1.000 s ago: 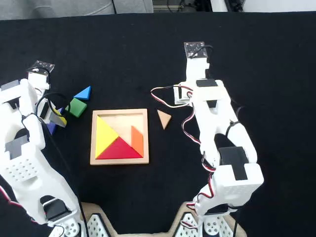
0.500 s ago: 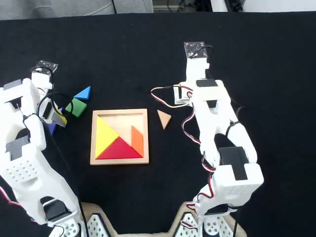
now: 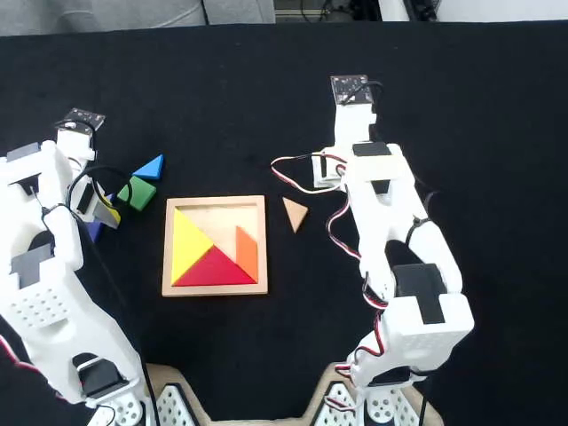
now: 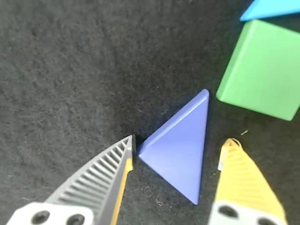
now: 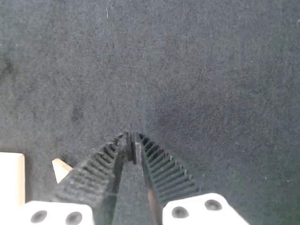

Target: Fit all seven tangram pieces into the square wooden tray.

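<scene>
**Station status: three pieces seated, left gripper astride a loose triangle**

**High view.** The square wooden tray (image 3: 215,201) lies on the black table cloth (image 3: 461,133) between the two arms. Three pieces lie inside it. A yellow triangle (image 3: 186,244) sits against the left wall, a red triangle (image 3: 215,268) along the near wall, and an orange piece (image 3: 248,252) against the right wall. A tan triangle (image 3: 295,213) lies on the cloth just beside the tray's right wall, apart from it. To the left of the tray, a green square (image 3: 138,192) and a light-blue triangle (image 3: 151,167) sit near each other. The left gripper (image 3: 98,216) is low at the cloth beside the green square, over a periwinkle triangle (image 3: 91,231). The right arm (image 3: 382,204) extends over the cloth to the right of the tan triangle.

**Left wrist view.** The left gripper (image 4: 180,140) is spread, with one finger on each side of the periwinkle triangle (image 4: 180,157), which lies flat on the cloth. The grey ribbed finger (image 4: 105,166) touches one corner of the triangle. The yellow finger (image 4: 241,171) appears to stand just clear of the opposite edge. The green square (image 4: 262,75) is near the triangle but apart from it, and the light-blue triangle (image 4: 272,8) lies beyond the square.

**Right wrist view.** The right gripper (image 5: 131,140) is clenched on itself, its tips meeting above the cloth. A corner of the tray (image 5: 11,178) and the tip of the tan triangle (image 5: 60,168) lie near it.
</scene>
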You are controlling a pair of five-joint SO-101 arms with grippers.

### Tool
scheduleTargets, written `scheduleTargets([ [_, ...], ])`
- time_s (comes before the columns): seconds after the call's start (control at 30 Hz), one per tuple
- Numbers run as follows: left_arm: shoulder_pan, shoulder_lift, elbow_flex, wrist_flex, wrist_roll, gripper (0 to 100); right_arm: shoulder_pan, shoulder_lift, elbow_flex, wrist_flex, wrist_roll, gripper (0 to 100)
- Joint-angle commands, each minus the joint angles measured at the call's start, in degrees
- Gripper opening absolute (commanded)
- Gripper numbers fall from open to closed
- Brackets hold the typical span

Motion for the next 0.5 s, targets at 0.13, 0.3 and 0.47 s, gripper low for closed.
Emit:
scheduleTargets([
  [0.13,1.63,0.53,0.04,-0.09,0.97,28,-0.7,-0.48,-3.3,-0.79,0.35,1.8],
  [0.3,1.63,0.53,-0.04,-0.09,0.97,28,-0.7,-0.48,-3.3,-0.79,0.35,1.8],
  [0.47,1.63,0.53,-0.13,-0.09,0.97,17,-0.7,-0.48,-3.3,-0.79,0.35,1.8],
])
